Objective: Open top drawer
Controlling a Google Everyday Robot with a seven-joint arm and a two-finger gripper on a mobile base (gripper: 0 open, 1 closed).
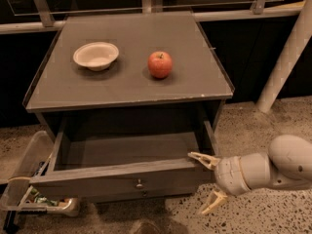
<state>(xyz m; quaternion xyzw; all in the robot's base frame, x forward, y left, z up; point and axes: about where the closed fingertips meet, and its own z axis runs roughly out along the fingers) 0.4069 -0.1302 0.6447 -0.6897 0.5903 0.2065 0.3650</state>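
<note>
Top drawer [117,182] standing well out below the front edge of the worktop [126,89], its interior exposed and apparently bare; its knob [139,183] sits at the middle of the front panel. The gripper [208,182] is below the front right corner of the worktop, at the right end of the drawer front. Its jaws are spread wide and hold nothing. The upper finger [201,158] lies at the panel's top right corner, seemingly touching it, and the lower finger [214,202] hangs apart over the floor. A bowl [96,55] rests toward the rear left corner of the worktop and an apple [160,64] near its centre.

Judged from this pose, the opening is largely achieved. Any remaining pull should run straight outward, square to the front edge, since a load applied at one end of the panel tends to skew the drawer in its runners. The motion should be slow, so that the apple does not roll, and should end before the drawer leaves its runners.
</note>
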